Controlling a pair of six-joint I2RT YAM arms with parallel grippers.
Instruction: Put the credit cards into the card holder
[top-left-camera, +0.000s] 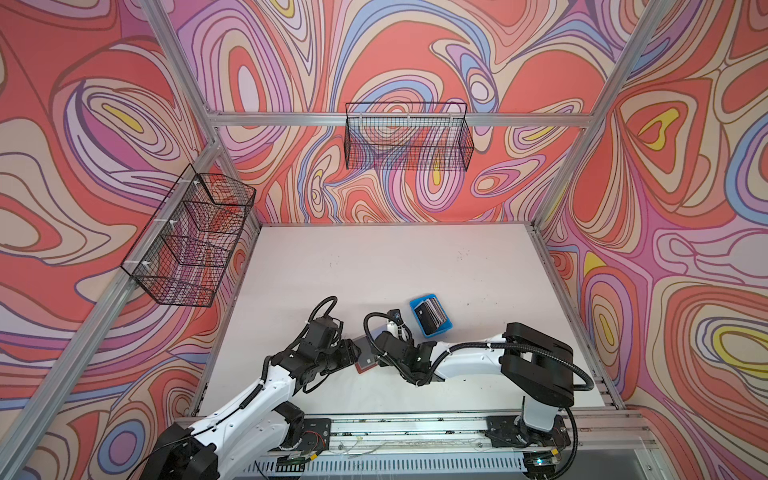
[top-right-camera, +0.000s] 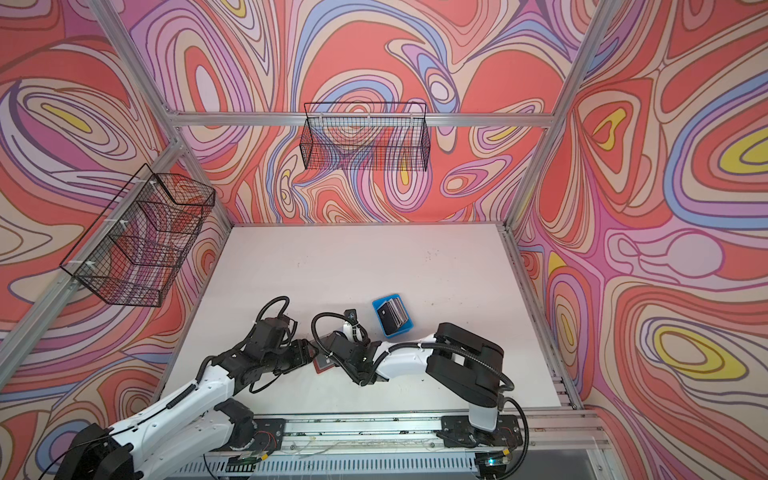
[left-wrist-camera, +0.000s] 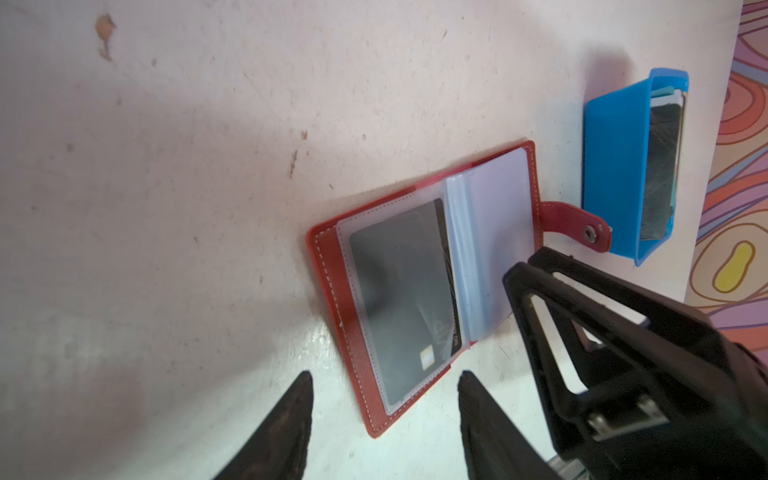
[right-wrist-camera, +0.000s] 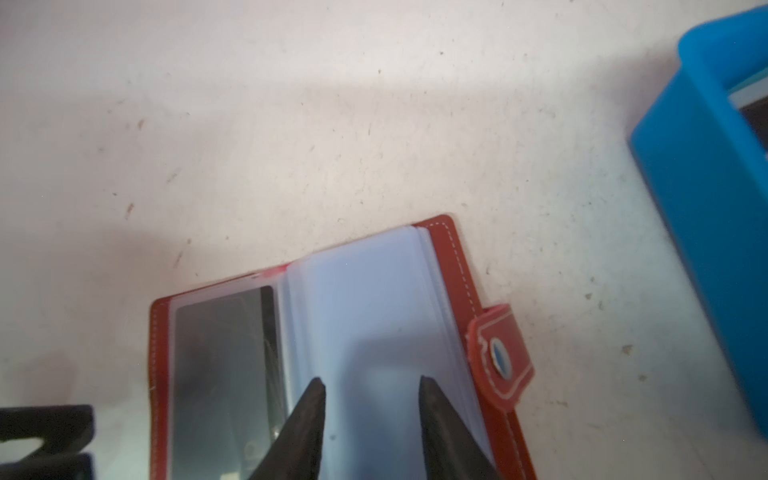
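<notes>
Jaws of the left pincer (left-wrist-camera: 385, 376) stand wide and empty at one short edge of the red-brown leather-look booklet card holder (left-wrist-camera: 328, 266), which lies open and flat on the pale, scuffed desk (left-wrist-camera: 166, 208). The right pincer (right-wrist-camera: 371, 380) is narrower, its jaws apart over the clear plastic sleeves (right-wrist-camera: 365, 299) of the tab-side half, gripping nothing; whether it touches them cannot be told. A black-faced card (left-wrist-camera: 399, 291) sits in the opposite sleeve. Just beyond the snap-button tab (left-wrist-camera: 577, 226), the small blue plastic tray (left-wrist-camera: 615, 166) holds a stack of credit cards (left-wrist-camera: 660, 166).
</notes>
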